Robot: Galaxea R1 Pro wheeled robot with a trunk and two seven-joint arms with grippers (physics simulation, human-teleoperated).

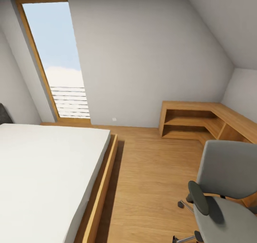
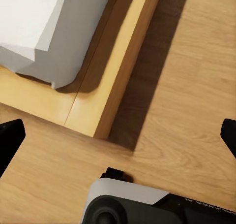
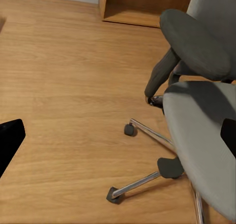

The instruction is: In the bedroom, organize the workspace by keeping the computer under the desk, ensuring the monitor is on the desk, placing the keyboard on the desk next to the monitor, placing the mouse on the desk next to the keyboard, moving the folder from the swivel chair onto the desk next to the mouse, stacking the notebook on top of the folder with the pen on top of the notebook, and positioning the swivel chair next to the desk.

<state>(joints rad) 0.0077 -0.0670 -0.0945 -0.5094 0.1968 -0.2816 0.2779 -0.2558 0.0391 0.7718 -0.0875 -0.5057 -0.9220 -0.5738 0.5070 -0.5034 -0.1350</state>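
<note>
The swivel chair stands at the lower right of the head view, grey with a dark armrest, on the honey plank floor of the bedroom. In the right wrist view its seat is close by, and the part that shows is bare; chrome legs and casters spread beneath it. My right gripper is open over the floor beside the chair. My left gripper is open above the floor near the bed corner. The desk, computer, monitor, keyboard, mouse, folder, notebook and pen are out of view.
A low bed with a white mattress and wooden frame fills the left. A tall window is in the far wall. A wooden corner shelf unit stands behind the chair. Floor runs between bed and chair.
</note>
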